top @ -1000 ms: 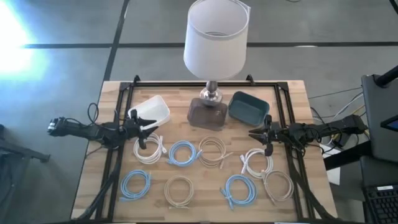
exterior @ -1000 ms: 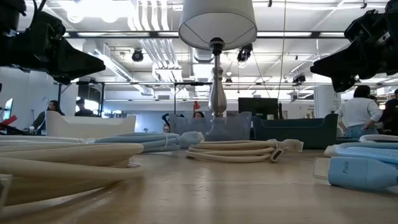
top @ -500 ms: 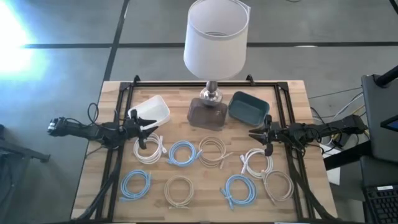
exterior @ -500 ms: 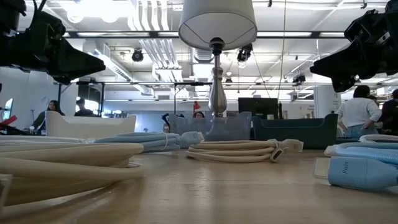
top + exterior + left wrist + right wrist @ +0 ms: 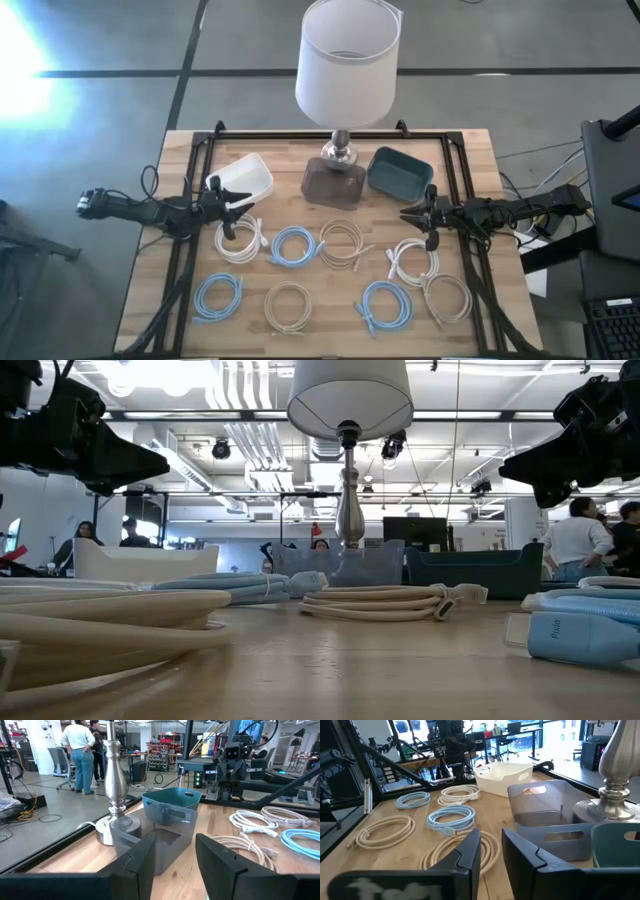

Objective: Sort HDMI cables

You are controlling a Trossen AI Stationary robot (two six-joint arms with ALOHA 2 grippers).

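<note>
Hovering above the worktop (image 5: 470, 145) near its left edge, the left tool (image 5: 243, 200) has its fingers parted a little and grips nothing; it points toward the middle, just beside the white bin (image 5: 243, 179). Across from it, near the right edge, the right tool (image 5: 408, 214) hangs the same way, fingers slightly apart and empty, pointing inward just beside the teal bin (image 5: 398, 171).

Between the two bins, at the far edge, stand a clear grey bin (image 5: 333, 184) and a lamp (image 5: 346, 70) with a white shade.

All the HDMI cables lie coiled on the worktop's near half, none in a bin. In the row closer to the bins, from left to right: a white coil (image 5: 241, 241), a light blue coil (image 5: 294, 246), a beige coil (image 5: 342, 243) and another white coil (image 5: 411, 261) under the right tool. In the row along the near edge: a light blue coil (image 5: 218, 296), a beige coil (image 5: 288, 305), a light blue coil (image 5: 385, 305) and a beige coil (image 5: 447, 298) at the right.

People (image 5: 575, 540) stand in the room beyond the worktop.
</note>
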